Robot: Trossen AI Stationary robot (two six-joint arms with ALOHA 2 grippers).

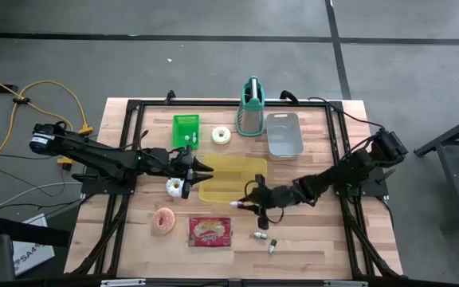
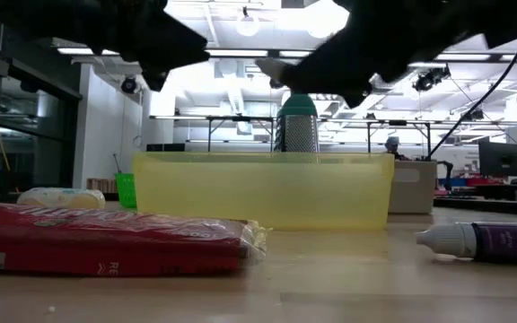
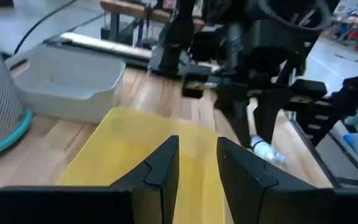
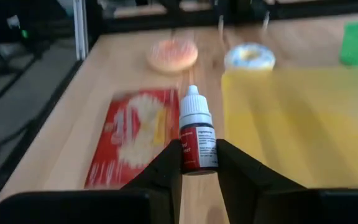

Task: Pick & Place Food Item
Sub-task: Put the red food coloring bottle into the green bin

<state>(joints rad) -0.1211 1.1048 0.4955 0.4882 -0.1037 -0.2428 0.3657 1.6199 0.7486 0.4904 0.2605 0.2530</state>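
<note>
Yellow tray's [image 1: 228, 177] edge has right gripper [image 1: 242, 205] gripping dropper bottle [image 4: 197, 141].

Overhead camera looks straight down on the whole table [image 1: 325, 239], yellow tray [image 1: 233, 179] at frame centre. Table-height camera faces that tray [image 2: 263, 188] close up, room behind. Both wrist cameras look forward, near, across the same tray [image 3: 135, 143] [image 4: 291, 118].
</note>
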